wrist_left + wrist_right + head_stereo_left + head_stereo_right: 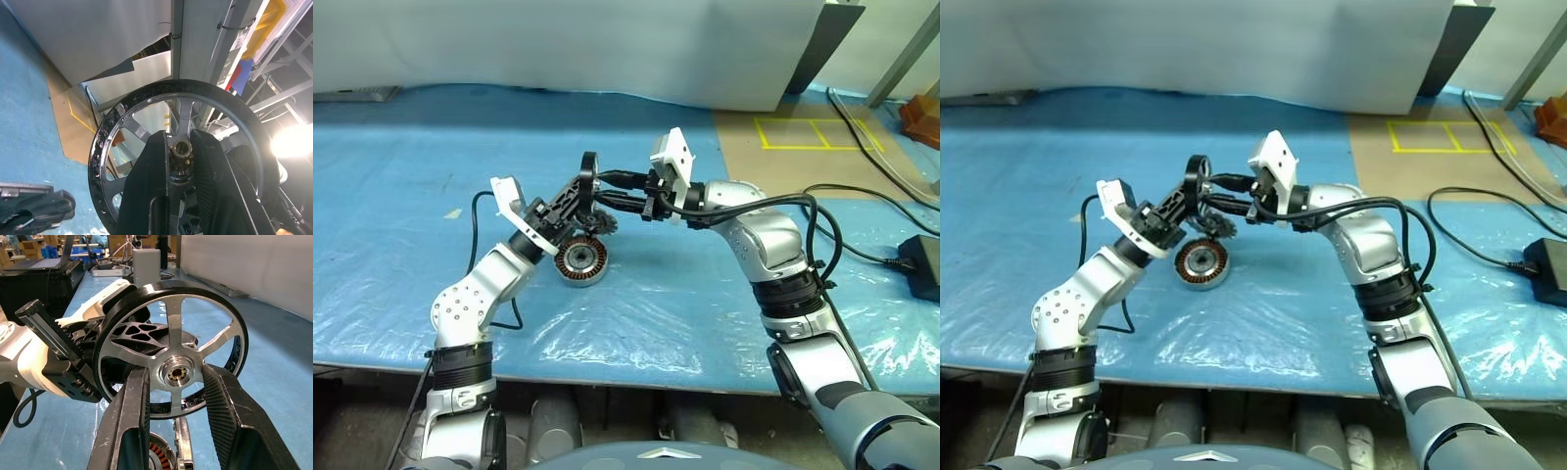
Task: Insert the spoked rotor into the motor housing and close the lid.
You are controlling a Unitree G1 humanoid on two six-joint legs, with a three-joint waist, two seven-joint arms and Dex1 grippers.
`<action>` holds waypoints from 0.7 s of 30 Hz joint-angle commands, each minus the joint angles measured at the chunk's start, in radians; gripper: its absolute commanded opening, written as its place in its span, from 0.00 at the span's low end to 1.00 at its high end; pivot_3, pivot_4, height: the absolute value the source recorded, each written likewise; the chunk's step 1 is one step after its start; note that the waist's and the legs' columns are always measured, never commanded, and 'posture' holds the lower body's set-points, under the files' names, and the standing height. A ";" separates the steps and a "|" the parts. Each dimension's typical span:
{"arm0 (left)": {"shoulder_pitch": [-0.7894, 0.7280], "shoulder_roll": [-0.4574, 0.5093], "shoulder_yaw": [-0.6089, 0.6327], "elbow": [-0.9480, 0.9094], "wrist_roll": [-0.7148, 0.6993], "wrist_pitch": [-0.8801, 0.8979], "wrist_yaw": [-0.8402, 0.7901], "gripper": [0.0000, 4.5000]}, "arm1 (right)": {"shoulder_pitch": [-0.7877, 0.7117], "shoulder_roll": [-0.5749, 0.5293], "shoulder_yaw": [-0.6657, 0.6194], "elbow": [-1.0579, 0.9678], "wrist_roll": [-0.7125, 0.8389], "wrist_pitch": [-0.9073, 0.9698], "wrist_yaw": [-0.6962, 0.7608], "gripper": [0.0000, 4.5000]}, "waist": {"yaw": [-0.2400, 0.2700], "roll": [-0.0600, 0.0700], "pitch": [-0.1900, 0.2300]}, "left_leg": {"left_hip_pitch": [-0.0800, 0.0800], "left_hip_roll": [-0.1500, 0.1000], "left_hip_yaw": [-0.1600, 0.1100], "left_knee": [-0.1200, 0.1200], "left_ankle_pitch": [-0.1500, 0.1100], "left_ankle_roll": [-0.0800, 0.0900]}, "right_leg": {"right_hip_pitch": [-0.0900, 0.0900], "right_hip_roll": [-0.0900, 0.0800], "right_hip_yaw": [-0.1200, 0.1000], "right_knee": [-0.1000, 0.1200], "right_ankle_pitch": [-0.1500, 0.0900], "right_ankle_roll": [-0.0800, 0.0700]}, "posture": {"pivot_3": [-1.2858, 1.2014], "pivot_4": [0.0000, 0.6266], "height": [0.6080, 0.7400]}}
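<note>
Rotor held in the air above the tabletop, upright on edge, between both arms. Left gripper clamped on the rotor's hub shaft. Right gripper faces the rotor's other side, fingers either side of the hub with gaps showing, not touching it. Housing lies on the blue sheet right below the rotor, copper windings visible. Black cable runs off to the right.

Spoked rotor between right fingers
</note>
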 commanded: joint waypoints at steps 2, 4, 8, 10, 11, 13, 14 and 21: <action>-0.016 0.005 -0.029 -0.039 -0.016 0.033 -0.013 0.08 | -0.031 0.014 -0.021 -0.015 0.013 -0.024 -0.016 0.27 | 0.000 0.000 0.000 | 0.000 0.000 0.000 0.000 0.000 0.000 | 0.000 0.000 0.000 0.000 0.000 0.000 | 0.52 0.24 1.00; -0.016 0.012 -0.029 -0.042 -0.017 0.037 -0.013 0.08 | -0.030 0.016 -0.022 -0.012 0.012 -0.026 -0.018 0.27 | 0.000 0.000 0.000 | 0.000 0.000 0.000 0.000 0.000 0.000 | 0.000 0.000 0.000 0.000 0.000 0.000 | 0.52 0.24 1.00; -0.026 0.068 -0.022 -0.073 0.005 0.044 -0.034 0.08 | -0.027 0.018 -0.022 -0.009 0.010 -0.027 -0.024 0.27 | 0.000 0.000 0.000 | 0.000 0.000 0.000 0.001 0.000 0.000 | 0.000 0.000 0.000 0.000 0.000 0.000 | 0.52 0.24 1.00; -0.030 0.117 -0.012 -0.107 0.016 0.045 -0.058 0.08 | -0.026 0.019 -0.019 -0.007 0.002 -0.024 -0.032 0.27 | -0.001 0.000 0.000 | 0.000 0.000 0.000 0.001 0.000 0.000 | 0.000 0.000 0.000 0.001 0.000 0.000 | 0.52 0.24 1.00; -0.032 0.143 -0.008 -0.118 0.024 0.047 -0.067 0.08 | -0.026 0.020 -0.019 -0.006 0.000 -0.023 -0.034 0.27 | -0.001 0.000 0.000 | 0.000 0.000 0.000 0.001 0.000 0.000 | 0.000 0.000 0.000 0.001 0.000 0.000 | 0.52 0.24 1.00; -0.030 0.187 -0.007 -0.132 0.040 0.049 -0.087 0.08 | -0.025 0.023 -0.021 -0.004 -0.001 -0.025 -0.038 0.27 | -0.001 0.000 0.000 | 0.000 0.000 0.000 0.001 0.000 0.000 | 0.000 0.000 0.000 0.001 0.000 0.000 | 0.52 0.24 1.00; -0.027 0.210 -0.006 -0.137 0.053 0.050 -0.100 0.08 | -0.024 0.024 -0.020 -0.001 -0.004 -0.028 -0.041 0.27 | -0.001 0.000 0.000 | 0.000 0.000 0.000 0.001 0.000 0.000 | 0.000 0.000 0.000 0.001 0.000 0.000 | 0.52 0.24 1.00; -0.012 0.279 -0.006 -0.074 0.182 0.023 -0.134 0.08 | -0.024 0.024 -0.012 0.009 -0.005 -0.042 -0.051 0.27 | 0.000 0.000 0.000 | 0.000 0.000 0.000 0.001 0.000 0.000 | 0.000 0.000 0.000 0.001 0.000 0.000 | 0.52 0.24 1.00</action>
